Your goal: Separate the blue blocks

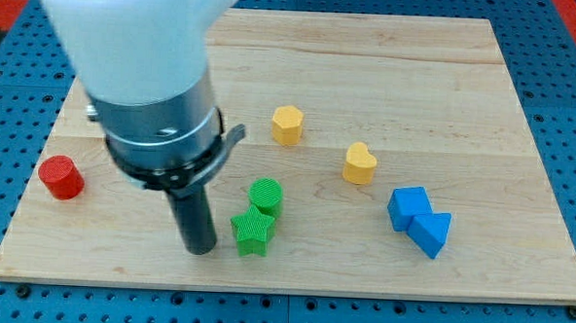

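Two blue blocks sit touching at the view's lower right: a blue cube [408, 207] and, just below and to its right, a blue triangular block [432, 232]. My tip [201, 247] rests on the board at the view's lower left, far to the left of the blue blocks. It stands just left of a green star block [252, 231], close to it; I cannot tell if it touches.
A green cylinder [265, 196] sits just above the green star. A yellow hexagonal block [288, 124] and a yellow heart block [359, 164] lie mid-board. A red cylinder [61, 177] stands at the left edge. The wooden board [370, 58] lies on a blue pegboard.
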`<state>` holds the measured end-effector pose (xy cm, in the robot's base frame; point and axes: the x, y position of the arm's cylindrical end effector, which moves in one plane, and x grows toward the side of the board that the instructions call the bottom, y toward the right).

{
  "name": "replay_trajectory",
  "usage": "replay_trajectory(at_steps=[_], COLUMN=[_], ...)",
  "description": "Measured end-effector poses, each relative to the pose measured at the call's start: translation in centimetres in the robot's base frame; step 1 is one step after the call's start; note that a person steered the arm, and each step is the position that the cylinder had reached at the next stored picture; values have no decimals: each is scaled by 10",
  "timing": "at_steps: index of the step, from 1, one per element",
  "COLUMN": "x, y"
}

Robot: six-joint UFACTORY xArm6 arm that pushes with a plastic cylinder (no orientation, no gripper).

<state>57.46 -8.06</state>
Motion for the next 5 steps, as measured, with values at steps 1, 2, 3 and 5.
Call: replay_trajectory(at_steps=[1,2,3,5], x=[0,0,1,41], y=[44,88,95,120])
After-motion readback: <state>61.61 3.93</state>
